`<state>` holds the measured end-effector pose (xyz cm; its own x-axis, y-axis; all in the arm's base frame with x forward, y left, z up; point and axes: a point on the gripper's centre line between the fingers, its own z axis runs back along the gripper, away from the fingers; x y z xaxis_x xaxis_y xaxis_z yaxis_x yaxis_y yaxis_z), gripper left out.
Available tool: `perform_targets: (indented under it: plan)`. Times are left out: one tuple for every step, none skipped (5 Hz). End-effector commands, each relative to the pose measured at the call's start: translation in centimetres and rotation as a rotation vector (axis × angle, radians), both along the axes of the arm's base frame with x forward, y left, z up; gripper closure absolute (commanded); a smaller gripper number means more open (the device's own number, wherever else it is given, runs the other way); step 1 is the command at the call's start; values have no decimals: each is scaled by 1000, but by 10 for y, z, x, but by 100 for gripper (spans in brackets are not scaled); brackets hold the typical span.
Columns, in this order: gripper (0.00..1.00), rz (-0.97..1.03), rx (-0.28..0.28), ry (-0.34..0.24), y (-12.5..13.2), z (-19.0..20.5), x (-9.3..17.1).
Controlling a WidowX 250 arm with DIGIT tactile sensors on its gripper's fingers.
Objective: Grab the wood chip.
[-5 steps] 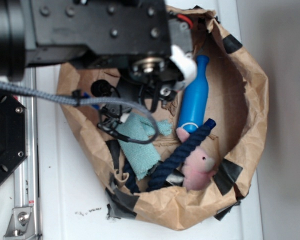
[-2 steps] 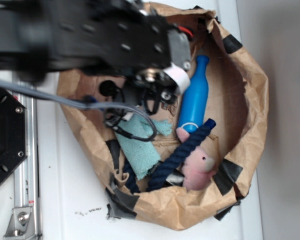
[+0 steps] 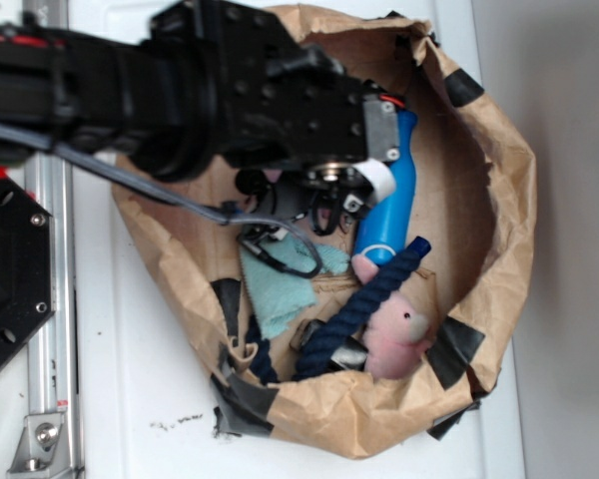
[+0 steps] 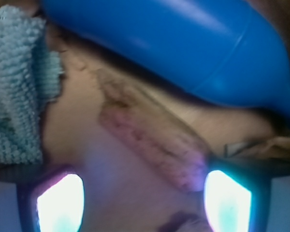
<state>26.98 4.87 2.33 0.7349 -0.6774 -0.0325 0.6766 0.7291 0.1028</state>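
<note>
No writing was legible. The tool [image 4: 144, 193], shifted rightward since before, stood with fingers apart astride the wood chip [image 4: 152, 147], below the blue bottle [image 4: 183, 43], teal cloth [image 4: 14, 87] leftward.

Claw [image 4: 142, 193] now lower, nearer wood chip [image 4: 152, 145]

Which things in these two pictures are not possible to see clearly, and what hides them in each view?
- Wood chip: hidden under the arm in the exterior view; blurred in the wrist view.
- End effector: its fingers are apart; glare covers their pads in the wrist view, and the arm partly covers the fingers in the exterior view.
- Blue bottle: upper part hidden by the arm in the exterior view.
</note>
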Motion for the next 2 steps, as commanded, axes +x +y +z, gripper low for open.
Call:
perform_targets:
  plan:
    - [100,-5,-1,-11,-6,-2,1]
    - [100,0,14,-7,-7,-1,1]
